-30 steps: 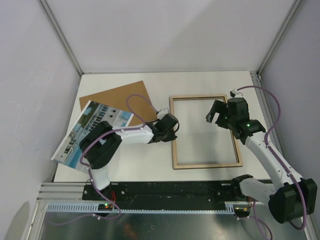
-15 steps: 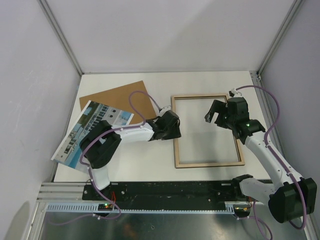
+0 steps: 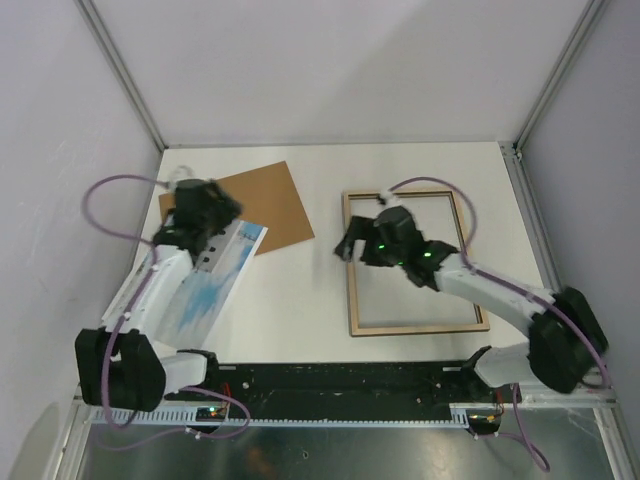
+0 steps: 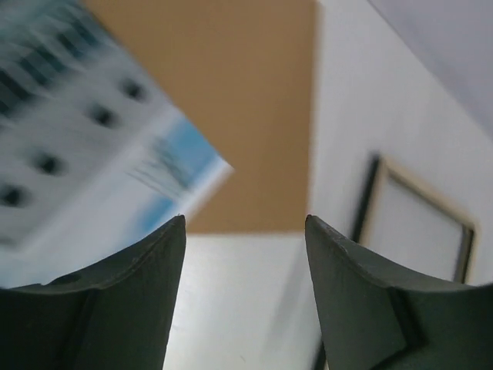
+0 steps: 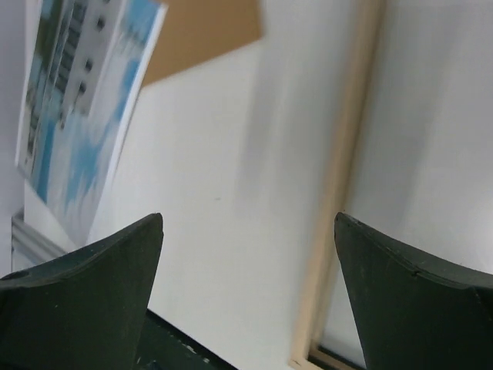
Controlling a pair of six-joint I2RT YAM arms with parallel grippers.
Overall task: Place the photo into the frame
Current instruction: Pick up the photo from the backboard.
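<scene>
The photo (image 3: 195, 295), a print of a white building and blue sky, lies at the table's left, partly over the brown backing board (image 3: 265, 200). The frame (image 3: 415, 326) lies flat at centre right, light wood side up. My left gripper (image 3: 205, 222) is open and empty, above the photo's far corner. In the left wrist view its gripper (image 4: 245, 223) shows the photo (image 4: 77, 131) at the left and the frame (image 4: 416, 223) at the right. My right gripper (image 3: 347, 245) is open and empty, above the frame's left rail (image 5: 347, 169). In the right wrist view its gripper (image 5: 248, 220) straddles that rail.
The backing board also shows in the left wrist view (image 4: 231, 92) and the right wrist view (image 5: 204, 31). The photo's near-left corner overhangs the table's left edge. White walls enclose the table on three sides. The black mounting rail (image 3: 340, 378) runs along the near edge.
My left arm has swung from the frame's left edge far left to above the photo. My right gripper has moved left from the frame's right side to its left rail.
</scene>
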